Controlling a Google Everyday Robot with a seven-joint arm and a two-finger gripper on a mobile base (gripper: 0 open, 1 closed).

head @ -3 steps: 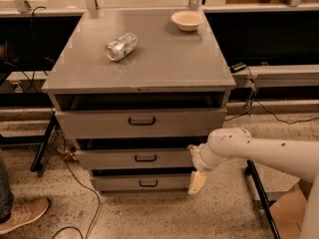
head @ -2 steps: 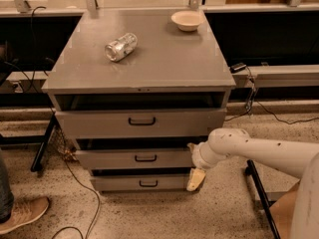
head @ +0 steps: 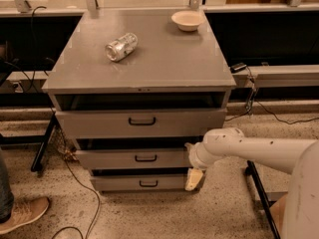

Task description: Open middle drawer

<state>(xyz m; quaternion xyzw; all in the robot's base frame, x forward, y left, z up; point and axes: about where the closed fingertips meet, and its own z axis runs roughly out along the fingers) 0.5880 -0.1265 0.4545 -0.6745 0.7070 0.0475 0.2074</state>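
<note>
ROBOT LINES UP ON A THREE-DRAWER CABINET. Your robot's white arm reaches in from the right across the front of the grey cabinet. Its gripper hangs low at the right-hand end of the drawer fronts, just below the middle drawer and beside the bottom drawer. From this angle you cannot tell how far the claw is open; it appears to hold nothing.

The middle drawer sits between the tall top drawer and the narrow bottom one. Its small black bar handle is at the centre of the front, well to the left of the gripper.

Expect a rigid metal drawer, likely with some weight, whose smooth face gives you no purchase. The bar is the place to take hold: hook or pinch it and pull straight out. A can lying on its side and a bowl rest on the cabinet top and may shift if your pull is jerky.
</note>
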